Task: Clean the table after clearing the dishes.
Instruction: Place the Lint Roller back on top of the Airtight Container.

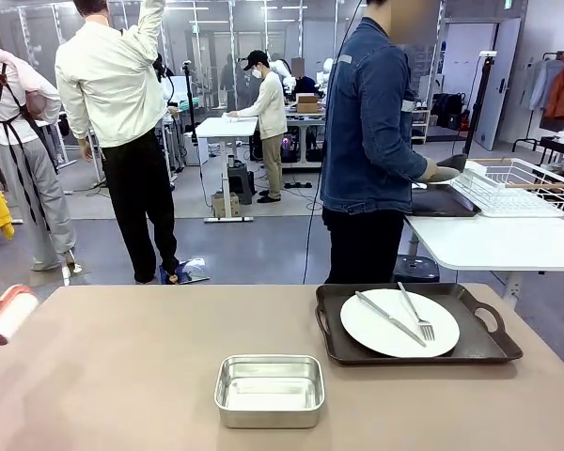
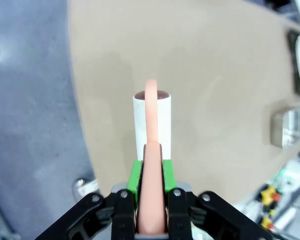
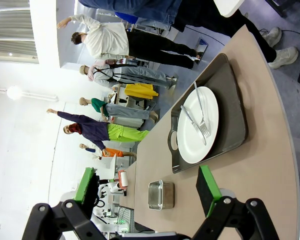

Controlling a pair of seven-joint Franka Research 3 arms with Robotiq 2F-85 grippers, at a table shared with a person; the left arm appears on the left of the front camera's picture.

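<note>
Left gripper clamped tight on the pink handle of 1 lint roller. The white roll sticks out past the fingertips, over the table near its edge, well left of the steel pan. Roller cut off by the frame edge in front view; handle end buried between the pads. Right gripper: jaws wide apart, holding nothing.

Counts: 1 steel pan, 1 black tray, 1 white plate, 1 knife, 1 fork. Tray sits just right of and beyond the pan, plate on it, knife and fork lying across the plate. Table top plain matte beige-brown.

Person stands beyond the pan, hand at a second dark tray on the white table; that tray is partly hidden.
</note>
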